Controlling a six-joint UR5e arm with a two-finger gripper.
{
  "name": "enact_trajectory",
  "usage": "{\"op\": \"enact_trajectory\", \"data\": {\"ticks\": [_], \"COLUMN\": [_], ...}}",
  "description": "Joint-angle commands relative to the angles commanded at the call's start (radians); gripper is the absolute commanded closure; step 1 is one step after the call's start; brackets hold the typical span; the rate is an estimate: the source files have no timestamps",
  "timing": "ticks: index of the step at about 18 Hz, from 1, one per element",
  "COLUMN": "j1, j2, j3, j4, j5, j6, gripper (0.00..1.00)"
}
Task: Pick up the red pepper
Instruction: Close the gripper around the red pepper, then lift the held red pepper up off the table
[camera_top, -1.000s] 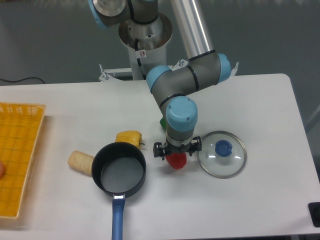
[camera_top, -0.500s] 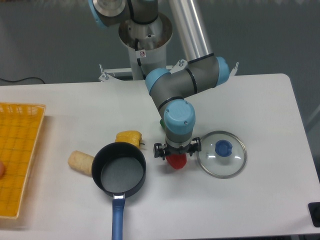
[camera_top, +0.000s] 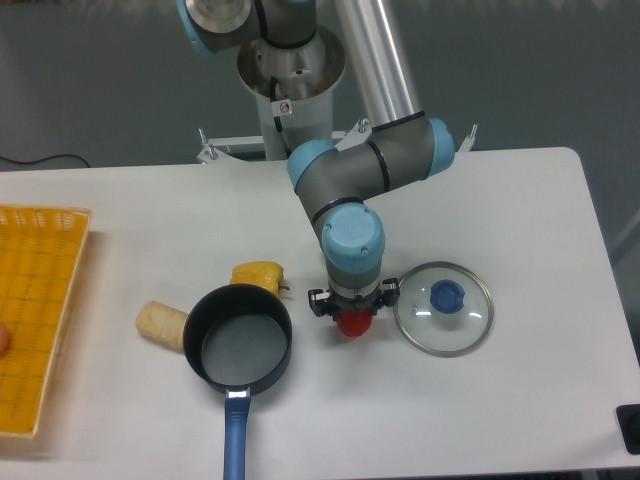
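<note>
The gripper (camera_top: 352, 303) sits low over the red pepper (camera_top: 352, 322) just right of the frame's centre, and the wrist of the arm (camera_top: 352, 245) covers most of it from above, so only the pepper's lower red half peeks out below the tool. This looks like the grasp step itself: the tool is down at the pepper's level, its black finger mounts showing on either side of the red skin. Whether the jaws have actually pinched the pepper or merely stand around it I cannot tell, because the wrist hides the fingertips and the contact. The pepper appears to rest on the white table (camera_top: 520, 200), with the glass lid (camera_top: 444, 308) and its blue knob just beside it on the right and the black saucepan (camera_top: 238, 342) a little apart on the left. The yellow pepper (camera_top: 258, 275) lies just beyond the pan's far rim, a pale bread roll (camera_top: 162, 323) sits left of the pan, and a yellow basket (camera_top: 38, 310) fills the left edge. If the grip is not yet made, my read is that the next move is a firm, centred squeeze on that glossy rounded skin, then a straight lift, keeping clear of the lid's rim close by.
</note>
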Motion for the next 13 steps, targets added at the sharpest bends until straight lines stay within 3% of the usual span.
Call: {"op": "enact_trajectory", "data": {"ticks": [2,8,13], "j1": [0.002,0.008,0.008], "j2": [0.008,0.058,0.086], "j3": [0.006,0.032,0.104], "j4": [0.0,-0.009,-0.064], "j5": [-0.003,-0.011,-0.008], "j6": [0.005,0.012,0.024], "gripper": [0.59,0.59,0.59]}}
